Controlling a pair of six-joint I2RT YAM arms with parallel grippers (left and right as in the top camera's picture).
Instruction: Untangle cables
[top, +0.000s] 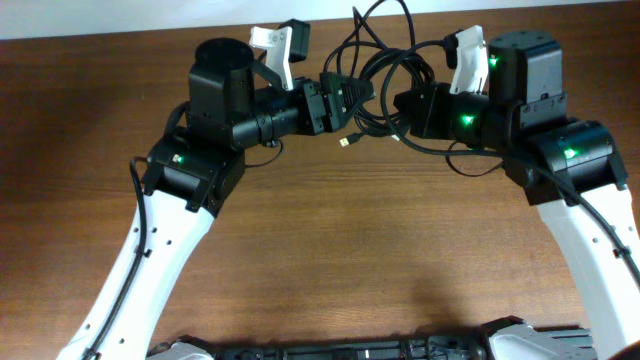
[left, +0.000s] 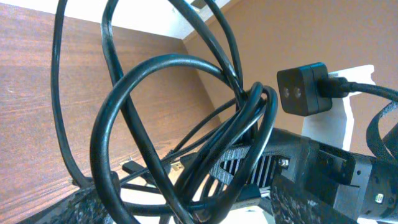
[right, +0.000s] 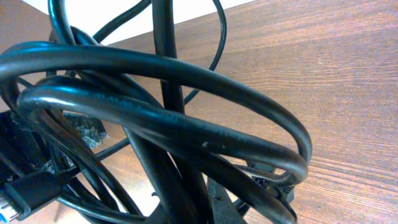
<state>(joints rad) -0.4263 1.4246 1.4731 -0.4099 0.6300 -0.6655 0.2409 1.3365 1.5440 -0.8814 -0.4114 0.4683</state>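
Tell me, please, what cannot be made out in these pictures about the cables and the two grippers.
- Number of cables: every view, the loops overlap in one bundle.
- Left gripper, open or shut: left wrist, cables cover it.
- Right gripper fingertips: right wrist, hidden behind the bundle.
- Top of the bundle: overhead, cut off by the upper edge.
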